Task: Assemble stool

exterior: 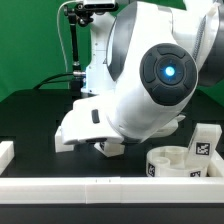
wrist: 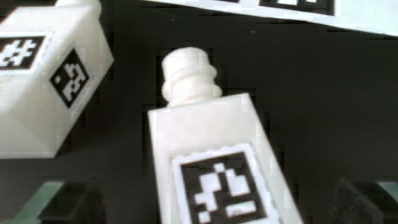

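With the tool (wrist: pixel 214 204) spread wide and empty astride the stool leg (wrist: pixel 208 135), we centre it on the blocky body, clear of the threaded tip (wrist: pixel 189 75), before closing.

Narrow gap: neighbour leg (wrist: pixel 48 85) crowds centre leg (wrist: pixel 210 150).

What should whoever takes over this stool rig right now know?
Gripper open, fingers flanking a threaded leg lying on the table, not clamped. A second leg lies beside it. The round seat disc sits at the exterior view's right, with a tagged block, likely the third leg, slanted in it. Done: one leg apparently attached. Left: grasp and screw in the other two legs.
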You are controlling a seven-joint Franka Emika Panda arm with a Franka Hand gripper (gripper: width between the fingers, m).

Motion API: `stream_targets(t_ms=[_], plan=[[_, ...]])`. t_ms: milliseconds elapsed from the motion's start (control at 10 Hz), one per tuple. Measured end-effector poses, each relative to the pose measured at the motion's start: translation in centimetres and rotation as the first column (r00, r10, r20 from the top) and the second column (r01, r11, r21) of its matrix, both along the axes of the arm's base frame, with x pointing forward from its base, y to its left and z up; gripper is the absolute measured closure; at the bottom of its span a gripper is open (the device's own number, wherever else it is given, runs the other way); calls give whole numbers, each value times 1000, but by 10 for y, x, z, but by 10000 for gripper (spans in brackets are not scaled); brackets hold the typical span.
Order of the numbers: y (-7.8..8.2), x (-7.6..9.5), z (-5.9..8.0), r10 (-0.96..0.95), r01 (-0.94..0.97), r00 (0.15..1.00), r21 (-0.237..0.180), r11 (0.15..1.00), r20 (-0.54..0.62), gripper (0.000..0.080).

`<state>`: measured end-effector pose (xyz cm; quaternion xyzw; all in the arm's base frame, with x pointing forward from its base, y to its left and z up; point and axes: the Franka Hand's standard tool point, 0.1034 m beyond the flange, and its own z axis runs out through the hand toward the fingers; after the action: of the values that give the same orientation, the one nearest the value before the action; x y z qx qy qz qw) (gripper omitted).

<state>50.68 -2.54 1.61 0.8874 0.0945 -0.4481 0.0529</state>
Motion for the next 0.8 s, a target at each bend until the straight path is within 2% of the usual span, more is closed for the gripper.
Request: stream_targets(t_ms=[200,800], plan=[[-1,-1,-6,-3,3,1000,-5,1000,10,151],[1,-6,-11,-9,9,1000,-11,1000,13,151]])
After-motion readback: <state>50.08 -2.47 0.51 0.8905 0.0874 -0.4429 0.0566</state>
